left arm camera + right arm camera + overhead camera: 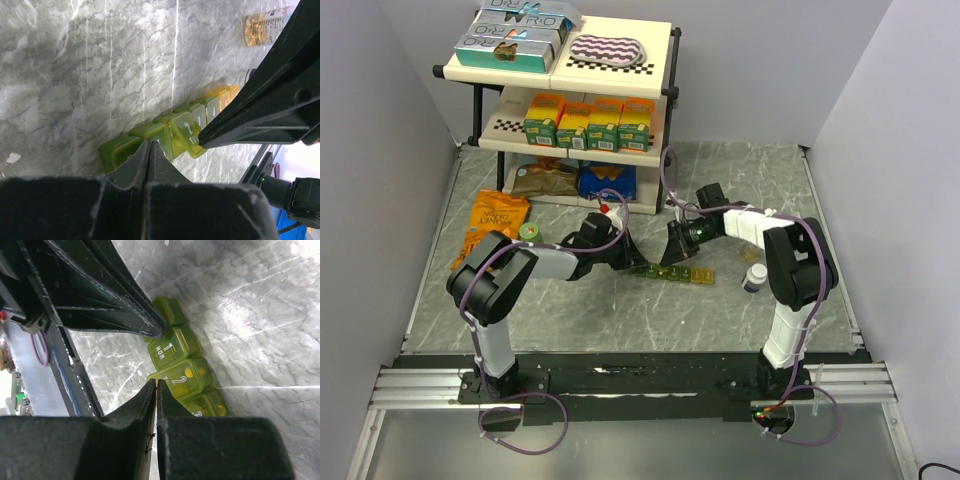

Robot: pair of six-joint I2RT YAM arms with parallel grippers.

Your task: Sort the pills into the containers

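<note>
Bench [570, 310] of grey marble carries the containers [680, 272], a green-to-yellow strip at centre frame. Left tool [150, 142], fingers pressed together, has its tip at the olive end. Right tool [156, 382], fingers likewise together, sits at the edge of the tilted lid marked 2. Further right stands a pill bottle [756, 277]; a shelf [655, 45] fills the top.
</note>
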